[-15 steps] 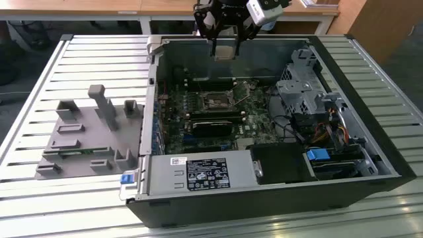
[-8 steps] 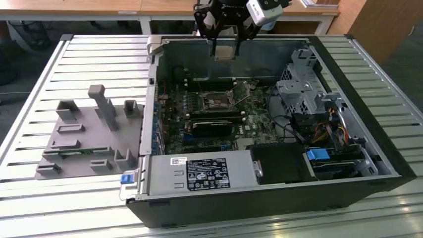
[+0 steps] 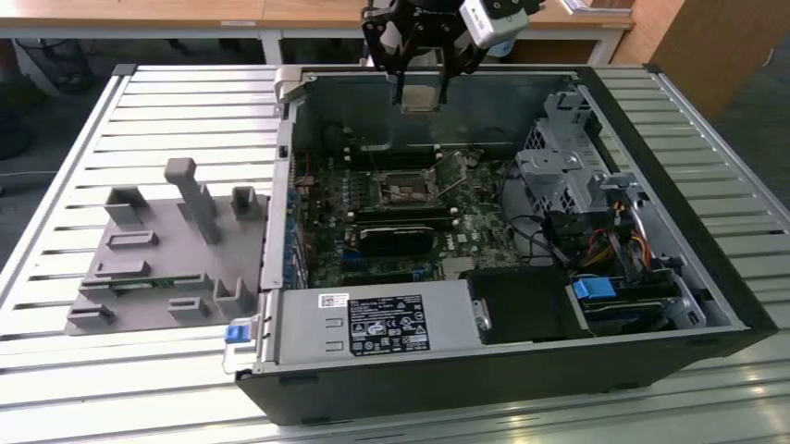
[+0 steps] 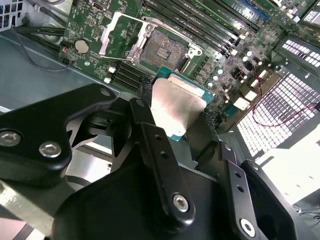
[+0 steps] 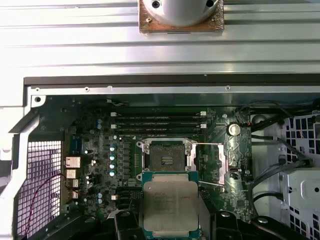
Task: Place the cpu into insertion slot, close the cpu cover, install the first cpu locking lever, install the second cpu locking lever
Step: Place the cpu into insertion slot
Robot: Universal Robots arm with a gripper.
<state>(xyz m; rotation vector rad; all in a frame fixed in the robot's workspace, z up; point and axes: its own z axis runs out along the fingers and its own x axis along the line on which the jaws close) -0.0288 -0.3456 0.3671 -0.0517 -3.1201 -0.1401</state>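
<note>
Cpu [image 5: 170,206] gripped by pincer [image 3: 420,91], apart from the uncovered insertion slot [image 5: 167,155]

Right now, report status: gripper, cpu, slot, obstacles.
Gripper shut on cpu, above the open case. Insertion slot empty, cpu cover open. Nothing seen over slot.

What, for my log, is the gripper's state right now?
Gripper: shut on the cpu; slot empty.

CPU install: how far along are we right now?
Done: nothing seated; the socket is bare and its cover is swung open. In hand: the jaws grip the cpu above the board, short of the socket. Left: seating it, closing the cover, locking it down.
</note>
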